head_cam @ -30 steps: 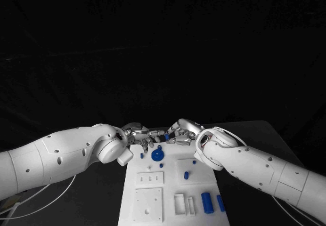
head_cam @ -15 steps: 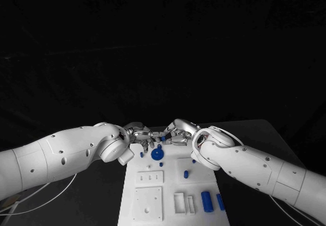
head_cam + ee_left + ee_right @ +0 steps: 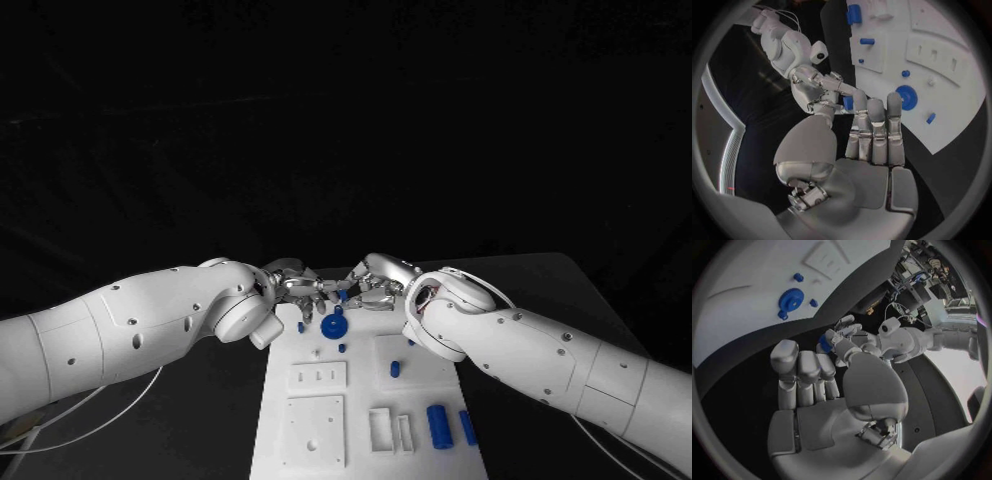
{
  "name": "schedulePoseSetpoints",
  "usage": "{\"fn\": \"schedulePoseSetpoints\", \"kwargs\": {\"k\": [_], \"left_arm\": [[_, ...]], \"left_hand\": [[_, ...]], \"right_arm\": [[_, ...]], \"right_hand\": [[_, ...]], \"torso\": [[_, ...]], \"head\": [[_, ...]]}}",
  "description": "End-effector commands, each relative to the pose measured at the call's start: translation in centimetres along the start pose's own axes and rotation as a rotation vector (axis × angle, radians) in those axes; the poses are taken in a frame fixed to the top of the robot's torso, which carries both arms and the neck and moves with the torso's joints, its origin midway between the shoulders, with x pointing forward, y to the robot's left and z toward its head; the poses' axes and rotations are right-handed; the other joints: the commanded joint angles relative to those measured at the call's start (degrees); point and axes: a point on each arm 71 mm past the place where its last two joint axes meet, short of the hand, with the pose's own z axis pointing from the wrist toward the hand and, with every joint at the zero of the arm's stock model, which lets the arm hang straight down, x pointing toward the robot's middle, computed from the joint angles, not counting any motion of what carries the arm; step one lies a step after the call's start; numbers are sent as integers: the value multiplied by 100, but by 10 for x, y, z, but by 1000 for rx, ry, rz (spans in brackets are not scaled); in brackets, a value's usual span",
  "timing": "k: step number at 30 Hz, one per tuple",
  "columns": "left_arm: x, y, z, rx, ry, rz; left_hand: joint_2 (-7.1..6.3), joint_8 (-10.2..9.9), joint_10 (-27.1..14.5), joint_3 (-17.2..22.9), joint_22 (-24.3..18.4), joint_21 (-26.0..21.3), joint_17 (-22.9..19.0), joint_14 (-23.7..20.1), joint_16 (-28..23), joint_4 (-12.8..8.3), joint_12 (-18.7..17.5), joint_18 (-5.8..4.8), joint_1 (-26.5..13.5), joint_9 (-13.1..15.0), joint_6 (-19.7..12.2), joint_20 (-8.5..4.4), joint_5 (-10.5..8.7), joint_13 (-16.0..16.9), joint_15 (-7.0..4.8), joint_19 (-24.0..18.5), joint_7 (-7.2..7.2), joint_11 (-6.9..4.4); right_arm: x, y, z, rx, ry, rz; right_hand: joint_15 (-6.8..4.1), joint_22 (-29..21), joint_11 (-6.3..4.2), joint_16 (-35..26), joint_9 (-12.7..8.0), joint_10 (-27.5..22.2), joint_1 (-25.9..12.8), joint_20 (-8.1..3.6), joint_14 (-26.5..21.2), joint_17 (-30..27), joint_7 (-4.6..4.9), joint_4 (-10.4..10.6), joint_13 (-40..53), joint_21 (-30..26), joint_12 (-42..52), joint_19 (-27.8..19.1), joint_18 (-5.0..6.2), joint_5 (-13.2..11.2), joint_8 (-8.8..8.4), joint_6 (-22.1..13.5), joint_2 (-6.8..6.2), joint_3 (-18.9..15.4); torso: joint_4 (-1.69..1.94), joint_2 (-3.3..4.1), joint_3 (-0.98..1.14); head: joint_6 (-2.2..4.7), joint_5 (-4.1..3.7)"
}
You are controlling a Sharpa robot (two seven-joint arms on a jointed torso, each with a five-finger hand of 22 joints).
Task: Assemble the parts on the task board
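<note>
Black table (image 3: 577, 290), dark backdrop. The board (image 3: 361, 400) is lying at 6 o'clock in the head view, running toward 12.

The left hand (image 3: 296, 287) and right hand (image 3: 378, 285) are meeting fingertip to fingertip over the board's 12 o'clock end. A small blue part (image 3: 342, 294) is sitting right between them. In each wrist view it looks like the opposite hand is pinching it, and each hand's own fingers are lying straight and close together with their tips beside the part. So I cannot tell which hand is carrying it, or whether both are.

My read is that this is a handover or regrip in the air, not an insertion yet. To do it well:
- The giving hand should be holding firm until the taking hand is clamping the part on two opposite faces.
- Pinch it high, so the lower end is staying free for the socket.
- Square the part to the board before going down, then go down straight.
- Watch the disc (image 3: 335, 328) just at 6 o'clock of the hands, since a low finger could be nudging it.
- I cannot tell which socket it belongs in.

Counts, as far as I am seeing them:
- 1 board, 2 hands.
- 1 part in the air.
- 8 blue pieces on the board: 1 disc, 1 cylinder (image 3: 437, 424), 1 bar (image 3: 467, 428) at its 3 o'clock, 1 peg (image 3: 394, 369) and 4 tiny studs (image 3: 302, 327).
</note>
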Motion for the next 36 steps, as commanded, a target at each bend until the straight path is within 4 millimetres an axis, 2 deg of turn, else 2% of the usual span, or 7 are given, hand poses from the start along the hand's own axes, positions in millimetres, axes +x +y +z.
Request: {"fn": "schedulePoseSetpoints", "kwargs": {"k": [1,13,21,24,32,35,36], "left_arm": [[2,-2,1,-4,5,8],[4,-1,2,-26,23,8],[5,0,2,-41,28,13],[5,1,2,-46,31,16],[6,1,3,-60,40,22],[6,2,3,-62,42,23],[6,2,3,-63,42,23]], "left_hand": [[-49,-22,-40,-4,11,-15,-9,-40,28,12,33,-50,2,-12,-23,21,-44,-6,16,-25,0,-2],[7,-21,-45,-41,28,-18,-26,-47,46,-66,47,-52,24,-37,-11,19,-70,-8,15,-27,-2,-3],[131,-21,-49,-123,52,-35,-50,-50,67,-252,58,-54,70,-63,-5,18,-82,-17,14,-24,-2,-6],[139,-21,-46,-129,55,-34,-51,-50,68,-274,61,-54,80,-64,-6,17,-85,-16,13,-22,-3,-7],[317,-21,-43,-239,85,-43,-60,-47,82,-532,69,-58,189,-85,11,10,-92,-17,5,-17,-15,-16],[422,-21,-44,-290,94,-47,-62,-46,85,-642,68,-60,264,-96,13,6,-83,-18,1,-14,-22,-22],[499,-22,-45,-273,98,-49,-61,-45,88,-713,68,-61,363,-102,13,3,-58,-18,-3,-13,-29,-27]], "right_arm": [[2,2,1,-3,21,-12],[3,4,1,-7,27,-11],[4,5,1,-9,32,-11],[4,5,1,-9,33,-11],[5,6,1,-10,39,-12],[5,6,1,-9,42,-13],[5,6,1,-9,43,-14]], "right_hand": [[-14,580,-26,-28,5,-34,23,6,12,-8,4,40,10,-24,-23,214,51,48,39,33,9,-13],[-14,579,-27,-26,5,-35,19,6,14,-7,2,51,8,-32,-24,216,53,56,39,32,11,-36],[-15,582,-29,-26,7,-37,25,6,14,-6,-2,52,8,-24,-24,219,53,60,41,40,12,-54],[-15,582,-29,-26,7,-37,25,6,14,-6,-2,52,8,-24,-24,219,53,60,41,40,12,-54],[-15,582,-29,-26,7,-37,25,6,14,-6,-2,52,8,-24,-24,219,53,60,41,40,12,-54],[-15,582,-29,-26,7,-37,25,6,14,-6,-2,52,8,-24,-24,219,53,60,41,40,12,-54],[-15,582,-29,-26,7,-37,25,6,14,-6,-2,52,8,-24,-24,219,53,60,41,40,12,-54]], "torso": [[-3,1,1],[0,0,6],[-5,3,5],[-2,3,4],[-6,5,5],[-6,4,5],[-7,3,5]], "head": [[-7,-2],[-9,-11],[1,-16],[-2,-19],[-15,-13],[-21,-17],[-27,-21]]}}
